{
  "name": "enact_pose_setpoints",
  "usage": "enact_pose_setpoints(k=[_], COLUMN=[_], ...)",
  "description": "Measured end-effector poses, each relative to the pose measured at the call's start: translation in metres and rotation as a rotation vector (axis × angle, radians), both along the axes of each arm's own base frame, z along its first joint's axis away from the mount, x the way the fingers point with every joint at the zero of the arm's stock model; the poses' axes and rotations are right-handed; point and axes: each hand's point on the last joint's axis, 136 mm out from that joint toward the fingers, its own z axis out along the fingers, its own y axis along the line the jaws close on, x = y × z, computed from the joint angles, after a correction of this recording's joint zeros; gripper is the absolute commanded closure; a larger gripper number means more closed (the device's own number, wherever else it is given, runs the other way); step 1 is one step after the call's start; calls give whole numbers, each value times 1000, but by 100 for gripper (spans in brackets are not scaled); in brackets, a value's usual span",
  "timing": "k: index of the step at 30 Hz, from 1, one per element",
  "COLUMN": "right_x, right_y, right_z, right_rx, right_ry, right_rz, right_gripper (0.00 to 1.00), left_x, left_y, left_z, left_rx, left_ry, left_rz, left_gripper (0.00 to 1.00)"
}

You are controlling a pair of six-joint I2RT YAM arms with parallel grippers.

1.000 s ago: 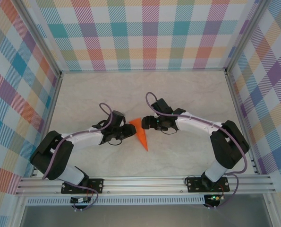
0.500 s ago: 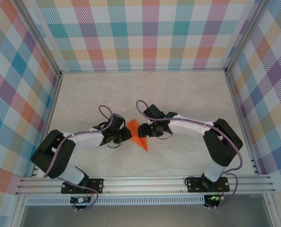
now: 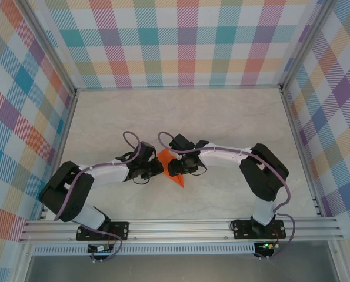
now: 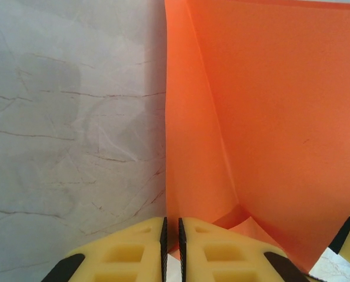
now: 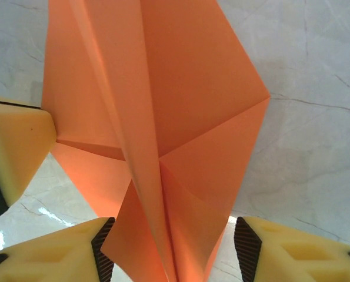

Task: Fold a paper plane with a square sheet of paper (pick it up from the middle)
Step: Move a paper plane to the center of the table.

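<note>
The square sheet of paper [image 3: 165,156] is bright orange and folded into a narrow dart, the paper plane, its sharp tip [image 3: 180,183] pointing toward the near edge. My left gripper [image 3: 157,167] [image 4: 171,235] is shut on the paper's left edge [image 4: 175,176], which runs up from between the pads. My right gripper [image 3: 174,169] [image 5: 175,249] is open and straddles the raised middle ridge [image 5: 157,176]. Its left pad [image 5: 102,247] is close against a flap, and its right pad [image 5: 247,247] stands apart from the paper. A left fingertip [image 5: 16,147] meets the paper's side.
The pale marble-patterned tabletop [image 3: 233,117] stretches around the paper. Plaid walls with metal posts [image 3: 292,111] enclose it on three sides. A metal rail [image 3: 180,229] with both arm bases runs along the near edge.
The right gripper has moved left over the paper and its jaws have narrowed around the ridge. The left gripper has closed on the paper's edge. The paper has stayed in place.
</note>
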Motion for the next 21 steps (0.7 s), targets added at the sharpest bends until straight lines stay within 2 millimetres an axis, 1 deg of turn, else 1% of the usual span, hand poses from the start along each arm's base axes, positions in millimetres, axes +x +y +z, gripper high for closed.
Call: enact_pose_setpoints(k=[5,13,17,18,19,21], right_x=[0,-5,-4,-3,-3,-2], right_y=[4,10,12,12,11,8], right_z=[3,-1,-9,-11,-13,-14], right_rx=[14,9,-26,-37,-47,-70], right_ry=[2,10,12,12,12,7], right_rz=[10,44,48,47,46,35], right_gripper=[58,57,66,69,74,80], left_x=[0,0,0,0,0,0], left_y=[0,0,0,0,1,3], left_z=[0,0,0,0,0,1], left_rx=[0,0,0,1,2,11], left_ry=[0,0,0,0,0,-3], left_rz=[0,0,0,0,1,7], left_gripper=[84,84,82,82,80,78])
